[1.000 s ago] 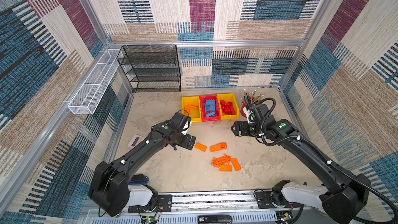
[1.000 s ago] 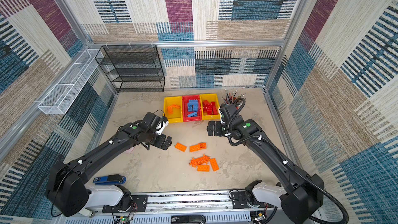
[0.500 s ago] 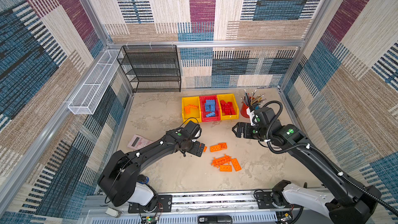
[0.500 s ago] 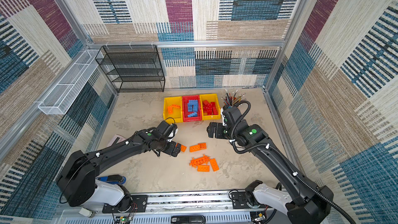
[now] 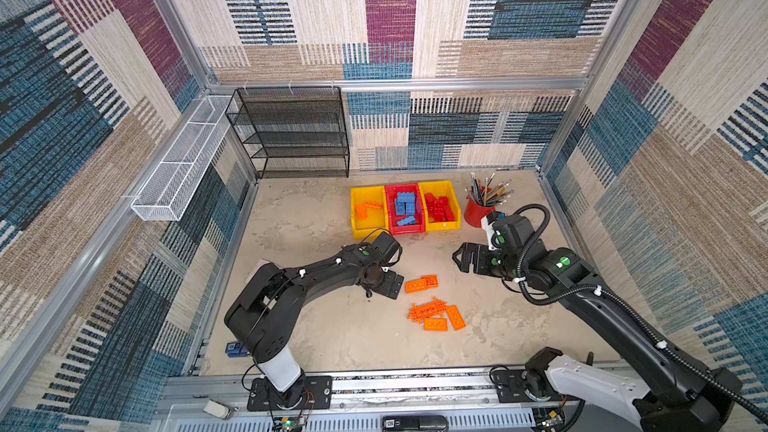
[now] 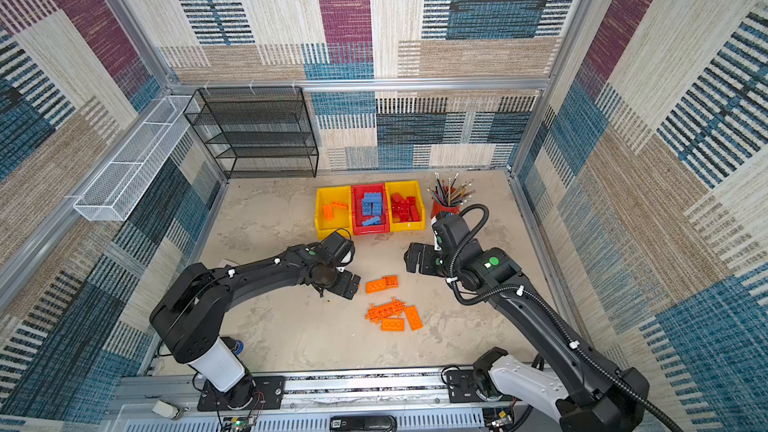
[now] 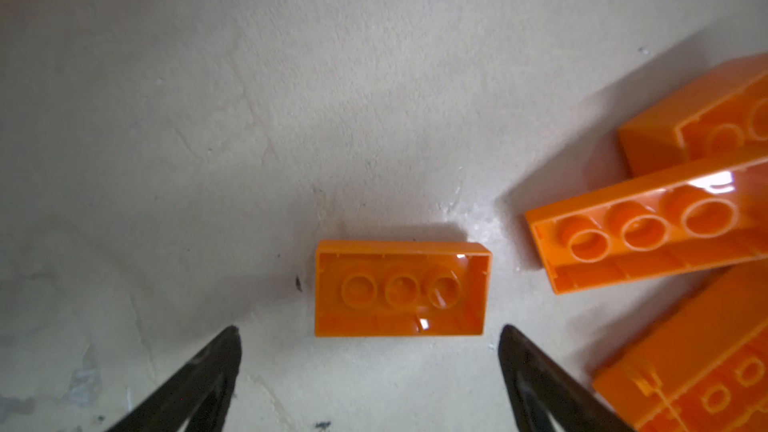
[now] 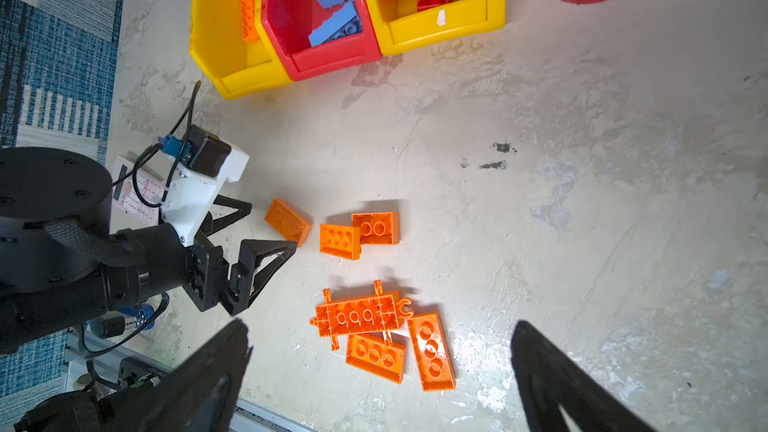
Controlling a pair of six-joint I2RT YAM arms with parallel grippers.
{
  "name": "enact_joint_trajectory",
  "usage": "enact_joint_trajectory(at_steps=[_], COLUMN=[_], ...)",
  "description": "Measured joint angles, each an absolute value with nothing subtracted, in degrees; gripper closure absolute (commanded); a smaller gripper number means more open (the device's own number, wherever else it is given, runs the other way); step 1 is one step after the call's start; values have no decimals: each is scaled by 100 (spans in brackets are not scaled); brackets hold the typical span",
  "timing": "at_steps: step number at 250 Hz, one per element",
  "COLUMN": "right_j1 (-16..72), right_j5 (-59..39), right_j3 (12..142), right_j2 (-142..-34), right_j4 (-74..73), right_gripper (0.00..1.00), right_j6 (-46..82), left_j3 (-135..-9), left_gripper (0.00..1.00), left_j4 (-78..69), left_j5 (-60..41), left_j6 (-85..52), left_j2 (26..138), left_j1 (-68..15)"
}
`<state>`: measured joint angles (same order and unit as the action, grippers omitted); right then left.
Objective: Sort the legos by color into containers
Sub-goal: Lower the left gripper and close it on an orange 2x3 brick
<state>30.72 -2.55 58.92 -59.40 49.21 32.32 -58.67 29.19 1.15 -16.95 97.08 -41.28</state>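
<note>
Mottled beige stone-look tabletop [image 5: 332, 334], scuffed, boxed in by patchwork woven-fabric walls [image 5: 374, 14]. Left gripper [image 7: 369, 327] jaws apart at small orange plastic brick [image 7: 401, 288], not gripping. Right gripper [image 8: 380, 324] spread wide, empty.

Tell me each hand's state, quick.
Left hand: open, holding nothing; an orange brick lies just ahead of it.
Right hand: open, holding nothing.

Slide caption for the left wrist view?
Left gripper, jaws open, lined up on an upturned orange brick.
</note>
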Motion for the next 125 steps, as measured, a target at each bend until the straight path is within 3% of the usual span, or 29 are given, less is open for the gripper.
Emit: enact_joint_trajectory(at_steps=[67, 125], right_j1=[3072, 3072], right_j5=[-237, -132], right_j3=[6099, 6272], right_j2=[-6263, -6493], right_j4=[4934, 4958], right_gripper=[1, 1], right_j6=[3046, 2856], left_j3=[-6036, -6213], left_gripper=[7, 15], left_j4=[2856, 2764], left_j5=[115, 130], left_j6=[-1695, -1697], left_j2=[9970, 10217], left_j1=[-4125, -4125])
